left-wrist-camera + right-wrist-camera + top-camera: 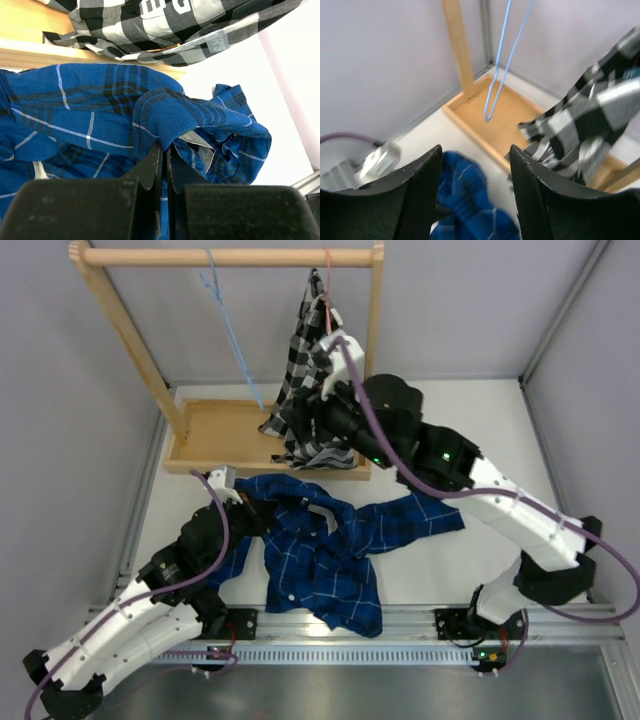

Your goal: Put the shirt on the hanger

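The dark blue plaid shirt (330,545) lies crumpled on the white table in front of the rack. My left gripper (250,515) is at its left side, shut on a fold of the shirt (100,110) near the collar label; the jaws pinch the cloth in the left wrist view (165,150). The light-blue wire hanger (228,335) hangs from the wooden rod, bare; it also shows in the right wrist view (501,65). My right gripper (325,400) is open and empty, raised beside the checked shirt, its jaws (475,152) wide apart above the blue shirt (465,200).
A black-and-white checked shirt (312,380) hangs on a pink-red hanger (327,285) at the right of the rod (230,256). The rack's wooden base tray (215,435) stands behind the blue shirt. Grey walls enclose the table; a metal rail (400,625) runs along the near edge.
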Robot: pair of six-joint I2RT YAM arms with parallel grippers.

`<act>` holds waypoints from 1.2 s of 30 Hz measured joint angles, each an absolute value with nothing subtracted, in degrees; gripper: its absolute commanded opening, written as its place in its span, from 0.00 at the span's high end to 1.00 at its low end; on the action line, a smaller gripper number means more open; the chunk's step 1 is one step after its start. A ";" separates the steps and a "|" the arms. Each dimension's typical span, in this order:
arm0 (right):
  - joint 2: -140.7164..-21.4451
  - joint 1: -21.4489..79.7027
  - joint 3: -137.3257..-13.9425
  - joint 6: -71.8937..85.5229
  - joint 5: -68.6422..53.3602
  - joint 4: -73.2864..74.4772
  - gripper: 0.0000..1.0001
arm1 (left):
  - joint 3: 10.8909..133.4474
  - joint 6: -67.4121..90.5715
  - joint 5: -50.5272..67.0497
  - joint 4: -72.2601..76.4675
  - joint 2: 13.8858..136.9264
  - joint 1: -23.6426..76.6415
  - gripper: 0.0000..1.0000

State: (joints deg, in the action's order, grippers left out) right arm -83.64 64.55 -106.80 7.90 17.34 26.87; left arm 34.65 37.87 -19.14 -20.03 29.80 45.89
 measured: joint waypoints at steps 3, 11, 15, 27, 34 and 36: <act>-93.41 64.34 -117.10 2.59 19.68 26.89 0.46 | 34.24 37.67 -18.92 -20.25 29.26 45.91 1.00; -112.42 59.07 -134.89 -3.75 17.32 28.84 0.44 | 32.56 36.67 -18.74 -20.45 29.56 45.89 1.00; -116.68 55.92 -138.63 -4.97 15.46 29.19 0.46 | 31.97 36.03 -19.11 -20.62 30.24 45.91 1.00; -121.95 52.80 -140.77 -7.42 12.12 26.79 0.62 | 31.38 35.97 -19.97 -20.62 33.78 45.89 1.00; -122.89 51.94 -140.79 -7.95 10.66 24.75 0.74 | 31.18 35.77 -19.99 -20.64 33.85 45.91 1.00; -122.89 51.62 -140.81 -7.95 10.24 24.27 0.77 | 31.05 35.77 -19.99 -20.62 33.50 45.89 1.00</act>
